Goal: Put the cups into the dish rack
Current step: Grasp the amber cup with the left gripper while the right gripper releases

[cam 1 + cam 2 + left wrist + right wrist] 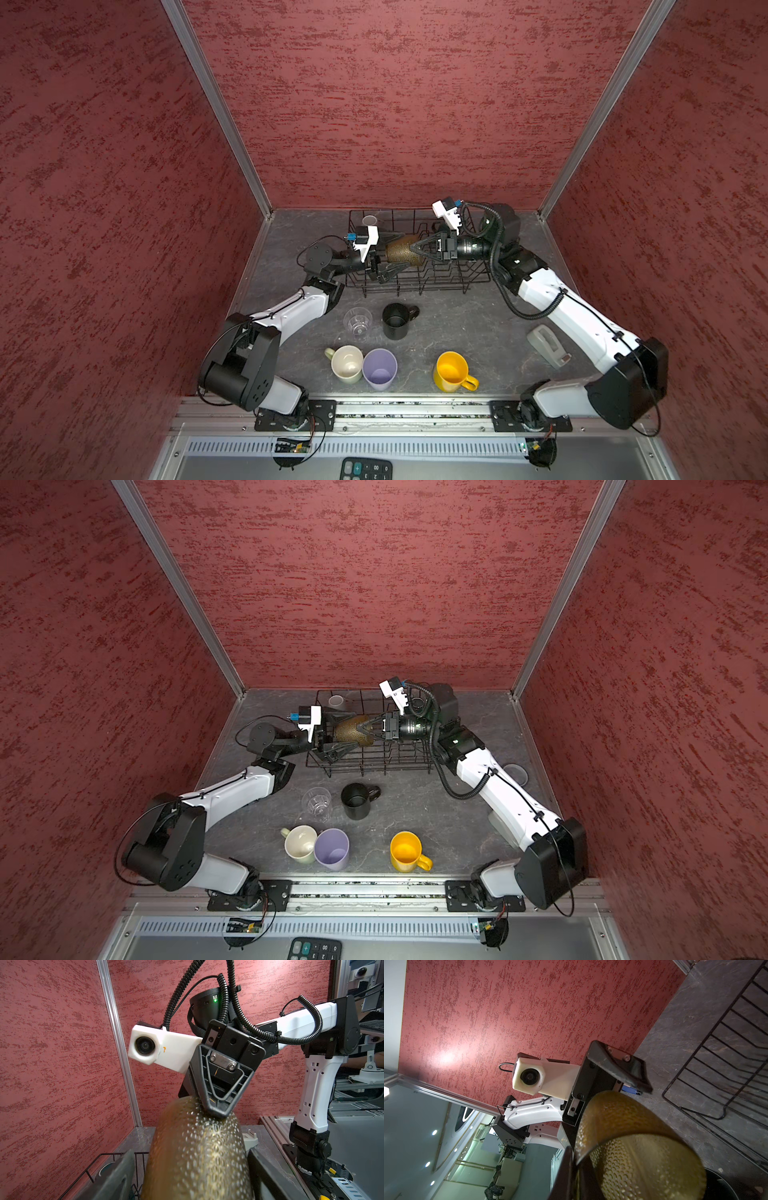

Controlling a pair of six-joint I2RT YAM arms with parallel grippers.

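Brown and dimpled, the mug (400, 249) hangs on its side above the dish rack (436, 286). The right gripper (415, 252) has its fingers clamped on the mug's rim. The left gripper (392, 255) straddles the base, fingers spread, 1 visibly clear of it.

Brown mug (197, 1157) glossy, dimpled; dish rack (436, 282) black wire; table (457, 328) matt grey stone-look; walls (395, 104) rough red.

Slate tabletop (457, 328) w/ dish rack (436, 283), cups (451, 371), tape dispenser (546, 345).
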